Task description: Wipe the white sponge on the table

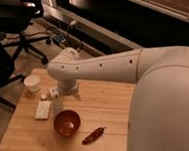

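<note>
The white sponge (43, 110) lies flat on the light wooden table (105, 103), left of the brown bowl (67, 123). My gripper (59, 98) hangs from the white arm, just right of and above the sponge. It is apart from the sponge as far as I can see.
A round white cup (32, 83) stands at the table's left back. A tiny white piece (44, 96) lies beside it. A red chili pepper (93, 135) lies right of the bowl. A black office chair (19, 30) stands off the table's left.
</note>
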Robot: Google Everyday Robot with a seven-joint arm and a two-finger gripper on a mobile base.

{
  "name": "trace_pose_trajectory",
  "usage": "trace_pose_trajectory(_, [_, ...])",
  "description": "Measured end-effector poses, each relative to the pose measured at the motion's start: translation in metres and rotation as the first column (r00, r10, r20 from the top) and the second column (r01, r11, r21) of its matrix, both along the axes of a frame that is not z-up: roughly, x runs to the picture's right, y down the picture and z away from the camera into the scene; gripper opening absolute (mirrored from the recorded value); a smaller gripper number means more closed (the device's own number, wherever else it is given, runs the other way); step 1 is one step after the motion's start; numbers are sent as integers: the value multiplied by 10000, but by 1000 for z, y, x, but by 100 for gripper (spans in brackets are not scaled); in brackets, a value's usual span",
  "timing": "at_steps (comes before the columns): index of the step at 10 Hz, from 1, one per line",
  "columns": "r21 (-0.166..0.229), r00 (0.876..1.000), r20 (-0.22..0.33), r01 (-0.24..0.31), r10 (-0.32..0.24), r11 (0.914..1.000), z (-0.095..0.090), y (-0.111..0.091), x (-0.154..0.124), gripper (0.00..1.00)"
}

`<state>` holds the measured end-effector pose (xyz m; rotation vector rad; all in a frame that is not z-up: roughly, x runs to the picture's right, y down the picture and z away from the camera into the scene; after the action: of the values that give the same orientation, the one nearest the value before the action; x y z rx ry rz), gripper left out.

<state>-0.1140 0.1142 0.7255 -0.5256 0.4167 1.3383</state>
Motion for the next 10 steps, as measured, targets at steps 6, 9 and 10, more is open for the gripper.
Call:
trace_pose_trajectory(6, [181,9547,1923,2279,-2271,9735,28,18,-71,65])
trace_pose_trajectory(9, [283,9198,2487,3064,-3035,9515,41,32,-105,65])
trace_pose_trajectory(10, [317,9096,2593,3281,-3248,9441,44,37,-114,65])
